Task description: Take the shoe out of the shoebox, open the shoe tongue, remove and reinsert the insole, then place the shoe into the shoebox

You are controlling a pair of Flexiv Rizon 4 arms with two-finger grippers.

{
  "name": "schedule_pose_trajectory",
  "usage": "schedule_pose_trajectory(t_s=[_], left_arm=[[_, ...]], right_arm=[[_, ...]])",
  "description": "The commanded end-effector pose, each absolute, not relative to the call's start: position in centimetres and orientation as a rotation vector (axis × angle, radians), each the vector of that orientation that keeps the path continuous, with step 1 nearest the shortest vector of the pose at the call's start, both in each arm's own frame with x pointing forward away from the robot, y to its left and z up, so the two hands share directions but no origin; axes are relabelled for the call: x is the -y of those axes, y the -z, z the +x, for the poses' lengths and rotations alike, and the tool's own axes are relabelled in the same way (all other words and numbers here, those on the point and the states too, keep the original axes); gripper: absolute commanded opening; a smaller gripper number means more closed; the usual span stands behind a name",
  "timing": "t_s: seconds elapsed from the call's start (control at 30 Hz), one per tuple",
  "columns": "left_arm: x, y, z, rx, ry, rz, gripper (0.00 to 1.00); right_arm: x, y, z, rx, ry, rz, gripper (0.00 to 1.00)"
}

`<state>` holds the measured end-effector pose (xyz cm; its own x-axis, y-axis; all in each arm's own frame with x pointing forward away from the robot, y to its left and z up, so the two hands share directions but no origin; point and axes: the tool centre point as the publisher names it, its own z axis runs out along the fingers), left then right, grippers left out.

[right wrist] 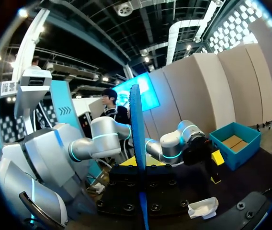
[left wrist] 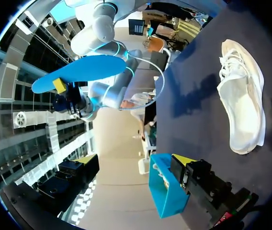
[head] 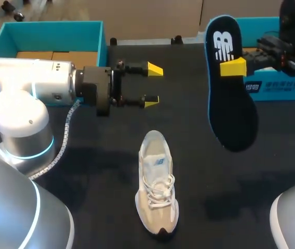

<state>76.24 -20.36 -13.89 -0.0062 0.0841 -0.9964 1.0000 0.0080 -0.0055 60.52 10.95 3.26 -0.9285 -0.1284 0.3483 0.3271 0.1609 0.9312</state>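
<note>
The insole (head: pixel 233 109) is clamped near one end in the right hand (head: pixel 234 66), well apart from the shoe (head: pixel 158 189), which lies on the desk (head: pixel 101 155) near the left hand (head: pixel 152 85). Reinsertion is probably best done free end first into the shoe's opening, with the shoe steadied by the left hand, whose fingers are spread wide and empty.

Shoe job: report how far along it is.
Done: shoe sits on the table outside the shoebox, insole removed. In hand: right end effector grips the insole in the air; left end effector is open, empty. Left: reinsert the insole, box the shoe.
</note>
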Motion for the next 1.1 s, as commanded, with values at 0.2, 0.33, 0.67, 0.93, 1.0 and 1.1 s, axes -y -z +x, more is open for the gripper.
schedule_pose_trajectory(t_s=[0.2, 0.33, 0.67, 0.93, 1.0, 1.1], left_arm=[[20.4, 14.0, 76.2, -1.278, 1.165, 1.260, 1.00], [20.4, 14.0, 76.2, -1.278, 1.165, 1.260, 1.00], [20.4, 14.0, 76.2, -1.278, 1.165, 1.260, 1.00], [20.4, 14.0, 76.2, -1.278, 1.165, 1.260, 1.00], [20.4, 14.0, 76.2, -1.278, 1.165, 1.260, 1.00], [20.4, 14.0, 76.2, -1.278, 1.165, 1.260, 1.00]], right_arm=[[-11.2, -3.4, 60.9, 2.099, 1.816, -0.182, 0.00], [-11.0, -2.5, 62.8, 2.042, 1.825, -0.149, 0.00], [-10.0, 2.2, 69.1, 1.791, 1.684, -0.334, 0.00], [-9.8, 4.3, 70.6, 1.717, 1.617, -0.489, 0.00], [-9.8, 4.3, 70.6, 1.717, 1.617, -0.489, 0.00], [-9.8, 4.3, 70.6, 1.717, 1.617, -0.489, 0.00]])
